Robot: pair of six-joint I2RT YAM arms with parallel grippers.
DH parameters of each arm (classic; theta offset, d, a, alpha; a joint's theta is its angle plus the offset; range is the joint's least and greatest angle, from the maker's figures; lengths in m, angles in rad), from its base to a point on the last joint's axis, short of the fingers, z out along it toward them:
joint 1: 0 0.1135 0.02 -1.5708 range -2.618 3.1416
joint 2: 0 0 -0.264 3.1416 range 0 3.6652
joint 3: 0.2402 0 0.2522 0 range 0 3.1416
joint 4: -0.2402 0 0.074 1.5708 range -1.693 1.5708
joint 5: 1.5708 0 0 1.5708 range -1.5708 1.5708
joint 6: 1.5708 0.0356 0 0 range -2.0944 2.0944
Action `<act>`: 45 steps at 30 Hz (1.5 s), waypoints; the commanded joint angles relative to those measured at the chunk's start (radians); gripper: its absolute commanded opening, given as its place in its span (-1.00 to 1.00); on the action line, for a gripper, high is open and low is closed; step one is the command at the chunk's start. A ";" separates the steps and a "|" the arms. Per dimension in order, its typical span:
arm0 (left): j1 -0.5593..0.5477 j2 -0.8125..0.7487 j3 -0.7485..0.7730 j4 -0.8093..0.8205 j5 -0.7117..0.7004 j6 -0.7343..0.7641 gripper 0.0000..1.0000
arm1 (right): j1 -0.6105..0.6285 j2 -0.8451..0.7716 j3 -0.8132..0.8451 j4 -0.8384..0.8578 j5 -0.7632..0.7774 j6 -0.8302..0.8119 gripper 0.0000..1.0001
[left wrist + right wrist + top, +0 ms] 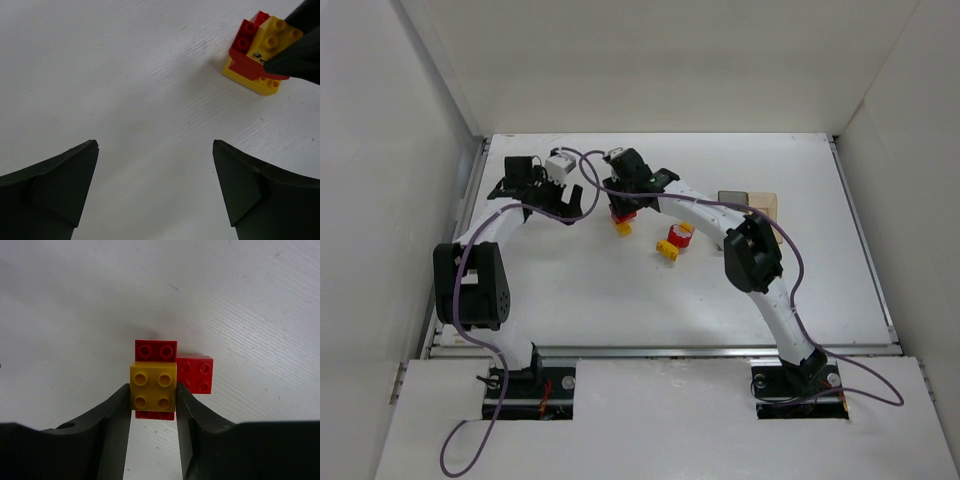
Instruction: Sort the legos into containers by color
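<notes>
My right gripper point(153, 395) is shut on a yellow lego point(153, 386) that sits stacked on a red lego point(155, 350). Another red lego point(195, 374) lies beside it on the right. In the top view this gripper point(623, 207) is over that red and yellow stack point(622, 222) at the table's middle back. My left gripper point(155, 165) is open and empty above bare table, left of the stack point(257, 55); it also shows in the top view point(575, 205). A second red and yellow cluster point(673, 243) lies to the right. The containers stand at the back right: dark grey point(731, 198) and tan point(764, 203).
White walls enclose the table point(620, 300) on the left, back and right. The right arm's forearm point(710, 212) passes between the second cluster and the containers. Cables hang along both arms.
</notes>
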 commanded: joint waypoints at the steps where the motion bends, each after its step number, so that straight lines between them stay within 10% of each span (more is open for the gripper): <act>1: -0.011 -0.068 -0.003 -0.057 0.083 0.113 0.99 | 0.000 -0.035 0.041 0.055 -0.070 -0.006 -1.00; 14: -0.055 -0.172 0.166 -0.261 0.195 0.493 0.99 | -0.168 -0.333 -0.251 0.332 -0.495 0.253 -1.00; 27: -0.297 -0.543 -0.070 0.125 0.071 0.342 0.99 | -0.191 -0.540 -0.309 0.415 -0.532 0.359 -1.00; 45: -0.376 -0.497 -0.055 0.133 -0.096 0.269 0.99 | -0.130 -0.645 -0.384 0.415 -0.455 0.359 -1.00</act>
